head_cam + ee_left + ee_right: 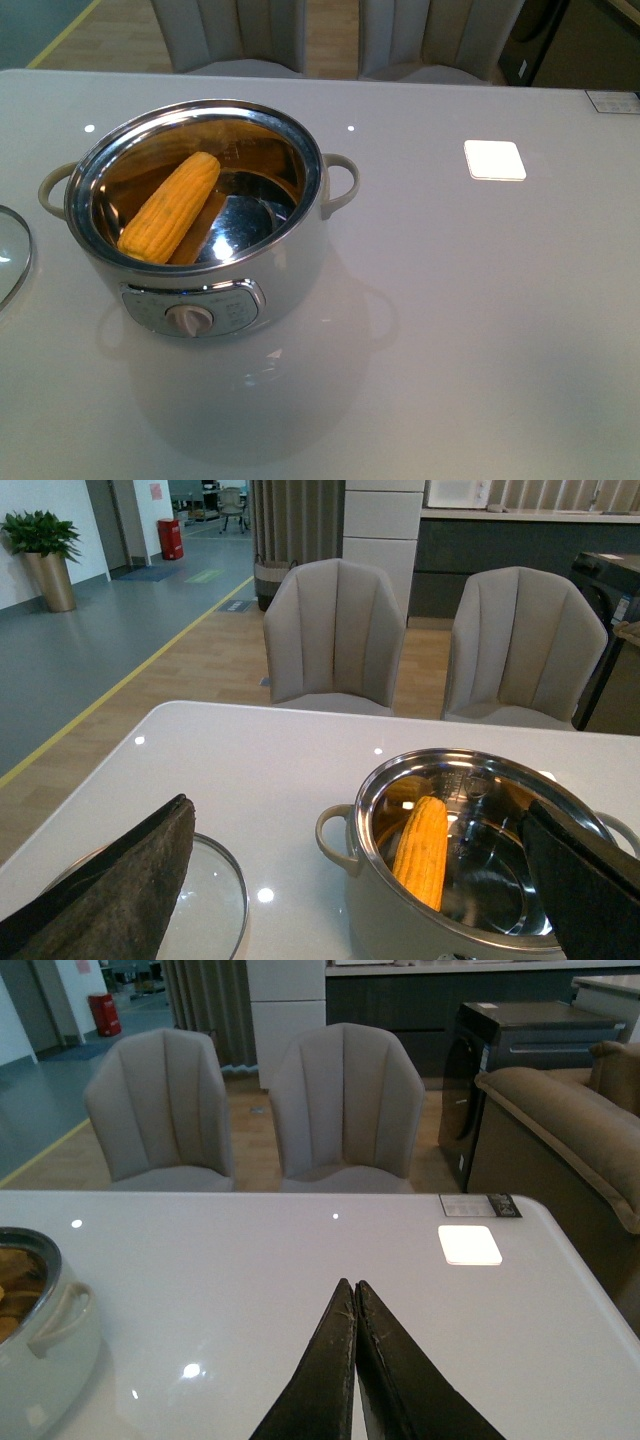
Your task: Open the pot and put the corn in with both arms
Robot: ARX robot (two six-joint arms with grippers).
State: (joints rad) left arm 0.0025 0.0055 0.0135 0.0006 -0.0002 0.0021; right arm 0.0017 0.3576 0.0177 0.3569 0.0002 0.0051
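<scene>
Front view: corn (170,206) in pot (290,270); left gripper (360,880) spread empty, right gripper (353,1360) pinched empty; careless retreat could clip rim.

white table (300,1260) | two grey chairs (335,635) | wood floor (200,670) | potted plant (45,555)

You only get the fingers of each arm here. Left gripper (350,880): 2 dark, near-black fingers (120,885) with a rough, grainy, felt-like surface and broad, rounded ends. Right gripper (355,1290): 2 black fingers (330,1370), smoother, tapering to thin pointed tips. You see no cables, screws or markings on either.
</scene>
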